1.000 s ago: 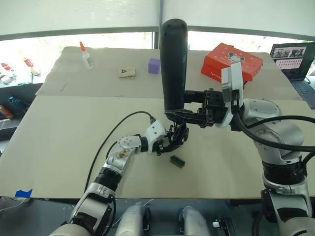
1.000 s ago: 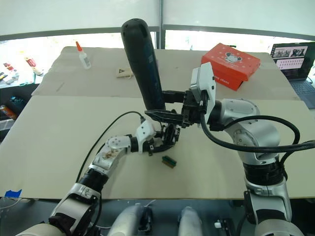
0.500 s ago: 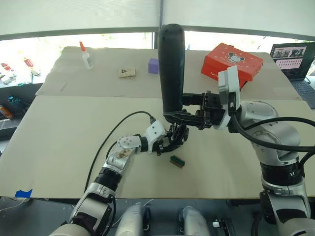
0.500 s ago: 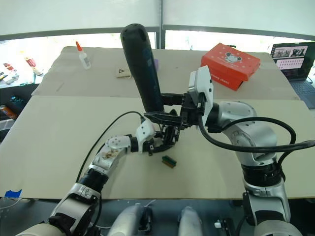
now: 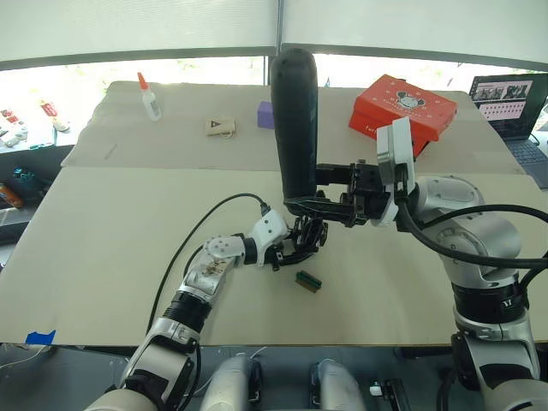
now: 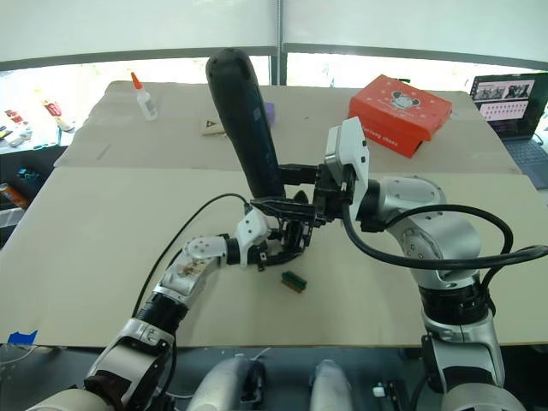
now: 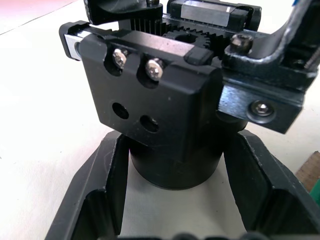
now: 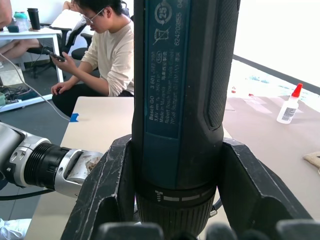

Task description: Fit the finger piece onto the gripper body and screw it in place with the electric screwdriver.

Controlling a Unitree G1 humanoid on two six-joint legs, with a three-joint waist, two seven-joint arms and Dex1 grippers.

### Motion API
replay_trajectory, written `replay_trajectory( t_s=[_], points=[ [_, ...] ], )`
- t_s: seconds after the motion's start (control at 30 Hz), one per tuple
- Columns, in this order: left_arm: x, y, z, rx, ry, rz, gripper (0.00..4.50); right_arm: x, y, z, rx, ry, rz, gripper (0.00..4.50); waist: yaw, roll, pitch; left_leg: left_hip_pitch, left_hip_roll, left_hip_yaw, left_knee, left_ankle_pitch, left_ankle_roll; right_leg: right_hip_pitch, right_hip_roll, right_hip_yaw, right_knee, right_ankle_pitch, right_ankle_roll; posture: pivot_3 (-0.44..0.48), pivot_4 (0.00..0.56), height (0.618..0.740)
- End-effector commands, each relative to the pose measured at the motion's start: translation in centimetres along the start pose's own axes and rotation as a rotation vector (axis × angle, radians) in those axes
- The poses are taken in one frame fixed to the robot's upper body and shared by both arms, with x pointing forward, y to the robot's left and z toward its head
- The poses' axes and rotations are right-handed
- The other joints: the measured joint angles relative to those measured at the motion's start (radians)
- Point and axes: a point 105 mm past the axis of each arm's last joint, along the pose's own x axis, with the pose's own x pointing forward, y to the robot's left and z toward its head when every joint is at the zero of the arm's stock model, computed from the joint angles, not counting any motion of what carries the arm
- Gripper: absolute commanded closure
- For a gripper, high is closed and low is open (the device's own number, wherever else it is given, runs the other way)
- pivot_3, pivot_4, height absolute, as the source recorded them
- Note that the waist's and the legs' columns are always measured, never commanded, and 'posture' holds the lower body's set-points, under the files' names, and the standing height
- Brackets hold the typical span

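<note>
Left gripper (image 5: pixel 301 244) clamped on the gripper body (image 7: pixel 165 100), round base between its fingers (image 7: pixel 102 192), held just above the table (image 5: pixel 103 257). Right gripper (image 6: pixel 287 193) clamped on the screwdriver (image 5: pixel 294 120), handle upright, directly over the body. Over the last second the screwdriver has leaned slightly further left; body hasn't moved. Looks like bit alignment on a screw, contact hidden. Finger piece: can't tell if fitted. Green-topped block (image 5: pixel 308 280) lies just beside.
</note>
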Motion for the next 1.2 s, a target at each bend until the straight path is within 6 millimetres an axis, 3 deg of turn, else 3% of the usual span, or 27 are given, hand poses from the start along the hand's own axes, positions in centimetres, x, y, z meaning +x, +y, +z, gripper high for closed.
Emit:
replay_trajectory(
  t_s=[0.03,0.7,1.2],
  points=[
    [0.1,0.4,1.2,0.022,-0.034,0.001,2.24,-0.2,0.2,1.9,-0.090,-0.037,0.008,2.58,0.000,0.000,0.000,0.000,0.000,0.000,0.000,0.000,0.000,0.000,0.000,0.000,0.000,0.000,0.000,0.000,0.150,0.740],
    [0.1,0.2,1.4,0.028,-0.039,-0.007,2.24,0.4,0.5,0.7,-0.071,-0.045,0.013,2.58,0.000,0.000,0.000,0.000,0.000,0.000,0.000,0.000,0.000,0.000,0.000,0.000,0.000,0.000,0.000,0.000,0.150,0.740],
    [0.2,0.3,1.5,0.028,-0.042,-0.002,2.24,-0.4,0.2,-0.5,-0.023,-0.007,-0.027,2.58,0.000,0.000,0.000,0.000,0.000,0.000,0.000,0.000,0.000,0.000,0.000,0.000,0.000,0.000,0.000,0.000,0.150,0.740]
  ],
)
